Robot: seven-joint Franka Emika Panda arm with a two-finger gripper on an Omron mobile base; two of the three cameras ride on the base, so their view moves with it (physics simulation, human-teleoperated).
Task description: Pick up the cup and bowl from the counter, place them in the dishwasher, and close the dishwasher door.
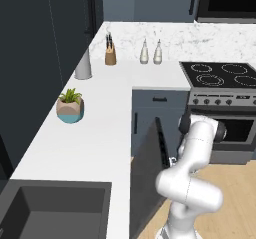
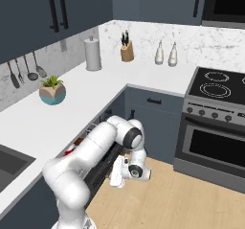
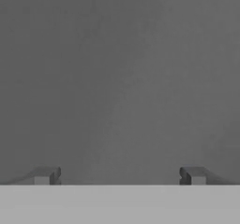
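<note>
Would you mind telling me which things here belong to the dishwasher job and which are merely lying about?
For the job: dishwasher door, partly shut; gripper, open and facing it; counter.

Lying about: plant pot, knife block, two bottles, grey canister, stove, sink.

End effector (image 3: 119, 176) fingertips (image 3: 46, 175) wide apart before a plain, flat dark grey surface (image 3: 122, 78).

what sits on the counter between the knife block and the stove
Two pale bottles, side by side against the marble backsplash, between the knife block and the stove; both base views show it.
</note>
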